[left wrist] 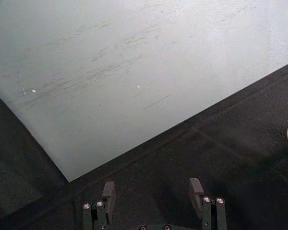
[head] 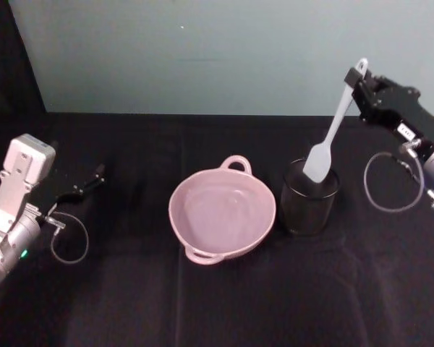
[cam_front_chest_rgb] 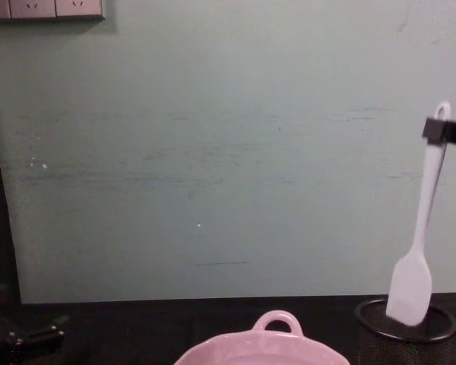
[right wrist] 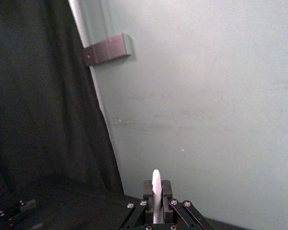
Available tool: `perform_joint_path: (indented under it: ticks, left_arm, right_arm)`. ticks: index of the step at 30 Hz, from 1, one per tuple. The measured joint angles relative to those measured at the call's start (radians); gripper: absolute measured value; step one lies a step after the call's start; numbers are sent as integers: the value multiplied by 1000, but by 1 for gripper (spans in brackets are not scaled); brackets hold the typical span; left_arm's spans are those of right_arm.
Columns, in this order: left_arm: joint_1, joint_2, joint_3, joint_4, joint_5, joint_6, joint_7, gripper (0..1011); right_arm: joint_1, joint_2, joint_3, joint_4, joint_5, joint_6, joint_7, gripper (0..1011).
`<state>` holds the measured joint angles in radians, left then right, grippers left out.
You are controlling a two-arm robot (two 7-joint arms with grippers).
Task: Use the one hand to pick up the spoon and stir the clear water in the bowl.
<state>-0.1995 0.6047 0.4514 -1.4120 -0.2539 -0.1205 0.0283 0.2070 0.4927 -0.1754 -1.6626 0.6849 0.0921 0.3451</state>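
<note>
**Right pincer holds the spoon at the mesh cup**

We see our right pincer [head: 363, 83], black and flat-fingered on a silver wrist with a blue ring light, raised near the far right corner of the black-draped desk [head: 217, 303]; its fingers are clamped on the handle end of the long slim white plastic spoon [head: 331, 130], just below the small hole; the spoon hangs tilted, its flat blade dipping to the rim of the black wire-mesh cup [head: 309, 199]; we cannot tell whether the blade touches the cup.

The pale pink glossy ceramic bowl [head: 222, 210] sits at the middle of the desk, just beside the cup on its left, one loop handle toward the far edge and one toward the near edge; the clear water [head: 220, 206] in it is barely visible against the pink.

Our left pincer [head: 94, 176] rests near the left edge of the desk, well apart from the bowl; its fingers [left wrist: 108, 191] stand apart, holding nothing.
</note>
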Motion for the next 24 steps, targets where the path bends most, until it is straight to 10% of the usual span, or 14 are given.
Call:
perform_joint_path:
  ticks: [24]
  left_arm:
    - [0,0,0,0,0,0,0,1011]
  right_arm:
    - [52,-87,-54,284,135,-36,69,110]
